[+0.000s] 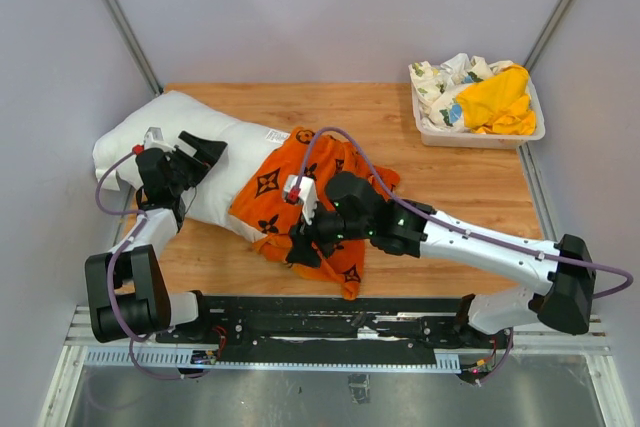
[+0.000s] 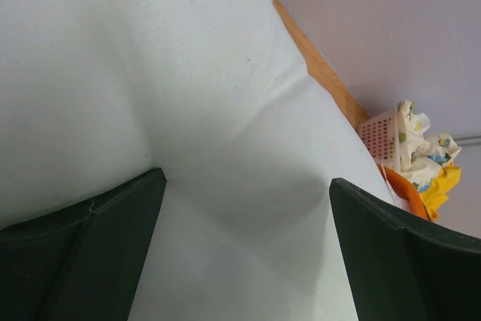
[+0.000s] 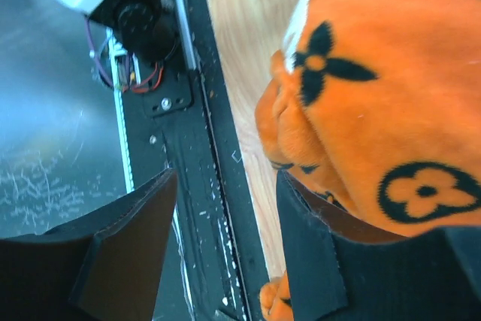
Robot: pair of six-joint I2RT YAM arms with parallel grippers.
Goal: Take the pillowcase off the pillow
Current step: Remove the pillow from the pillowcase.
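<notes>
The white pillow (image 1: 170, 132) lies across the left of the wooden table (image 1: 470, 187), and the orange pillowcase (image 1: 300, 192) with black flower motifs covers its right end. My left gripper (image 1: 197, 152) rests on the bare pillow (image 2: 188, 73) with its jaws wide open (image 2: 248, 180) and only pillow surface between them. My right gripper (image 1: 300, 244) is at the pillowcase's near edge. In the right wrist view its jaws (image 3: 225, 178) stand apart with nothing between them, and the orange pillowcase (image 3: 376, 73) bunches against the outer side of the right finger (image 3: 316, 261).
A white basket (image 1: 535, 132) at the back right holds a yellow cloth (image 1: 497, 102) and a floral-print cloth (image 1: 445, 77). A black rail (image 1: 330, 319) runs along the table's near edge, right below my right gripper. Grey walls enclose the table.
</notes>
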